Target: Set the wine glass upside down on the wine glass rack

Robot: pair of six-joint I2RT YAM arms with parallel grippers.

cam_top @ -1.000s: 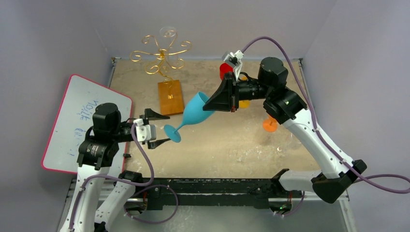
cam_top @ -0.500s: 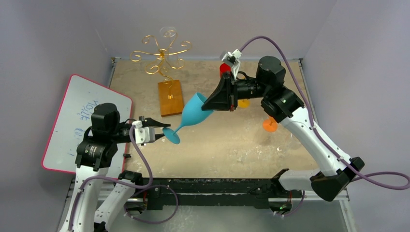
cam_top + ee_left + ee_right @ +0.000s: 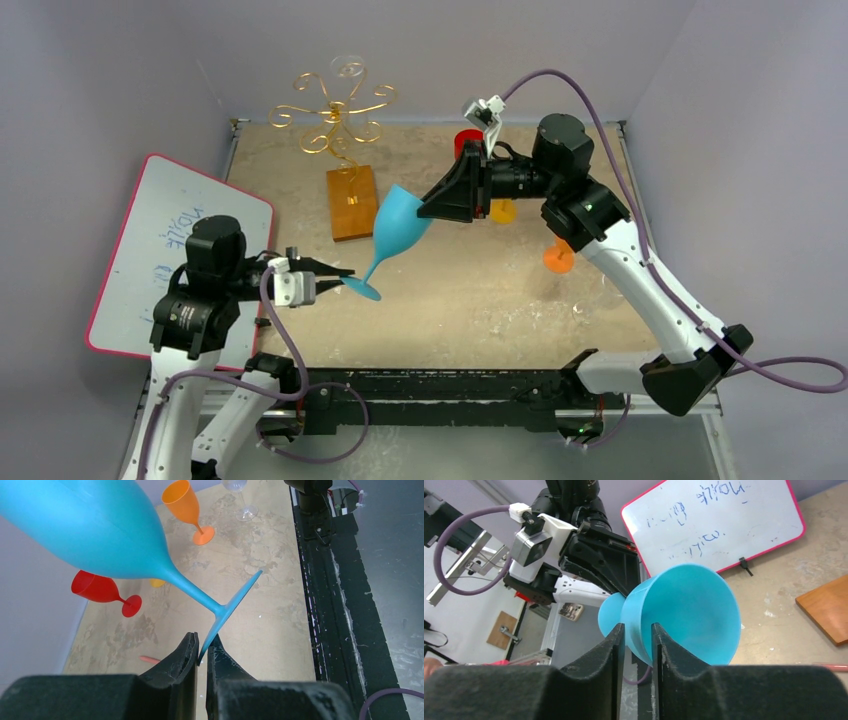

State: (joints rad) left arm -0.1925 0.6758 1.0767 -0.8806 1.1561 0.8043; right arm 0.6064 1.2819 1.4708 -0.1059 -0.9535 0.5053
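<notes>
Tabletop (image 3: 480,290): sandy surface with the wine glass rack (image 3: 335,112) at the far left. Its gold scroll arms stand on a thin stem over the orange-brown wooden base (image 3: 352,203). A clear glass hangs on it.

Blue wine glass (image 3: 398,228): held in the air over the middle of the tabletop, between my two arms and touching neither tabletop nor rack. Its long axis is tilted. The foot is low, at the near-left end. The bowl is higher, at the far-right end, with its mouth opening toward my right wrist. In the overhead view the bowl sits just beside the base's right edge.

Right end effector (image 3: 638,630): opening around the bowl wall at the rim, one finger inside the mouth and one outside.

Left end effector (image 3: 201,650): fingers pressed almost together on the edge of the foot disc, which stands edge-on between them. The stem rises up and away from that grip.

Key relation: the rack lies far and to the left of the glass, roughly across its long axis and not along it. My left end effector holds the foot, the end that has to finish uppermost with the stem caught in a scroll arm. The rack is also on the left arm's side of the tabletop.

Judgement: this is a two-arm handover, not yet resolved. The glass cannot be inverted while both ends are held. The thin edge grip on the foot looks likely to slip once the bowl's weight swings.
</notes>
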